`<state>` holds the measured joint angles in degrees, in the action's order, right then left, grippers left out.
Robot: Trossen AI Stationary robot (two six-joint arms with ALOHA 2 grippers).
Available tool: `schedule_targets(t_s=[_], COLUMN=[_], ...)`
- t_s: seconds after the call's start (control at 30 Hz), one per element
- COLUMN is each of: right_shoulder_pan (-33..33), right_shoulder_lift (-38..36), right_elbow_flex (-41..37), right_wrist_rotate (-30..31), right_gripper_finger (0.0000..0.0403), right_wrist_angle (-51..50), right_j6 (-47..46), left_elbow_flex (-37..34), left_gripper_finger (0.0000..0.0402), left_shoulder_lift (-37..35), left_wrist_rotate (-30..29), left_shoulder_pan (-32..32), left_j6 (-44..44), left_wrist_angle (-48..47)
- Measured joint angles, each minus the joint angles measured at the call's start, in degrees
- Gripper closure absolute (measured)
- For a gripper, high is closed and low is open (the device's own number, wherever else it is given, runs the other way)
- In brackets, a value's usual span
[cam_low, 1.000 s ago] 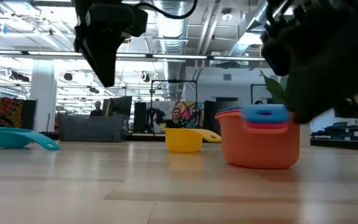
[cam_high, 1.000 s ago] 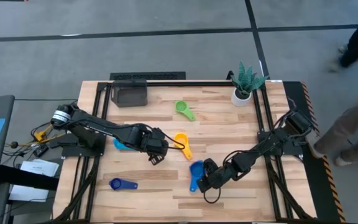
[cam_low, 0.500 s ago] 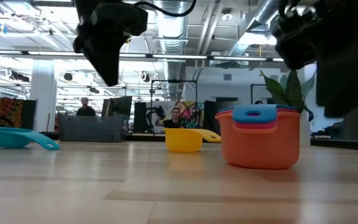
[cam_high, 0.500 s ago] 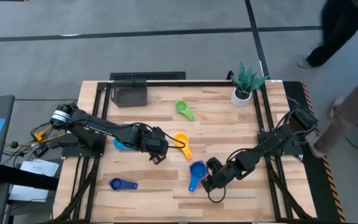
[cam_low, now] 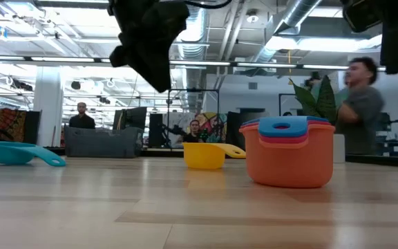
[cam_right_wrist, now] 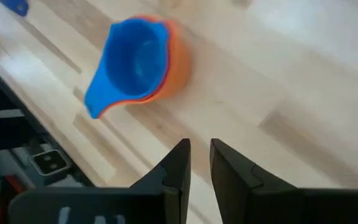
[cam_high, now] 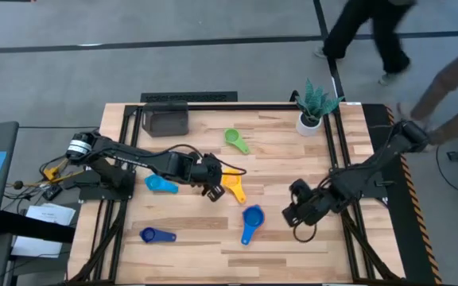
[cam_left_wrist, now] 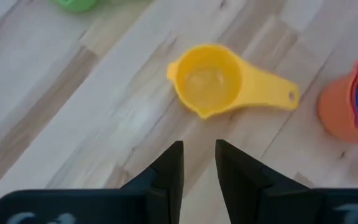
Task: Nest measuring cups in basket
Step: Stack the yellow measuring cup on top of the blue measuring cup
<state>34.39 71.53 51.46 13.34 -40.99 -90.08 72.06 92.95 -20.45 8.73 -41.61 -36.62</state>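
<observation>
The dark grey basket (cam_high: 165,121) stands at the table's far left. Five lots of measuring cups rest on their bases on the wood: a green cup (cam_high: 233,139), a yellow cup (cam_high: 232,184), a light blue cup (cam_high: 161,184), a dark blue cup (cam_high: 156,235), and a nested stack (cam_high: 251,218) of blue in red in orange (cam_low: 289,155). My left gripper (cam_left_wrist: 196,149) hangs above the table just left of the yellow cup (cam_left_wrist: 210,81), its fingers a little apart, holding nothing. My right gripper (cam_right_wrist: 197,146) hovers right of the stack (cam_right_wrist: 138,62), fingers a little apart, holding nothing.
A white pot with a green plant (cam_high: 312,111) stands at the far right corner. Black frame rails (cam_high: 237,105) run along the table's far, left and right sides. People walk on the floor beyond the table's far right.
My right gripper has risen and drawn back toward the table's right edge, away from the nested stack, which stays where it was. My left gripper has shifted a little to the right toward the yellow cup and has tipped. The blue and red cups in the stack have turned a little; no other cup has moved.
</observation>
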Motion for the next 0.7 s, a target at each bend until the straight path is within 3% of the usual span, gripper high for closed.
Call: schedule_targets(t_s=[0.37,0.7], right_shoulder_pan=[-4.03,-13.34], right_shoulder_lift=[-10.44,-20.12], right_elbow_flex=[-0.07,-0.02], right_wrist_rotate=[2.11,1.86], right_gripper_finger=[0.0317,0.0317], right_wrist_angle=[-14.42,-22.87], right_j6=[10.76,27.63], left_elbow_flex=[-5.27,-5.96], left_gripper_finger=[0.0321,0.0321], left_shoulder_lift=[1.11,2.33], left_wrist_rotate=[-1.32,-1.56], left_shoulder_pan=[-4.1,-7.91], left_j6=[-8.95,-10.74], left_wrist_angle=[8.73,12.08])
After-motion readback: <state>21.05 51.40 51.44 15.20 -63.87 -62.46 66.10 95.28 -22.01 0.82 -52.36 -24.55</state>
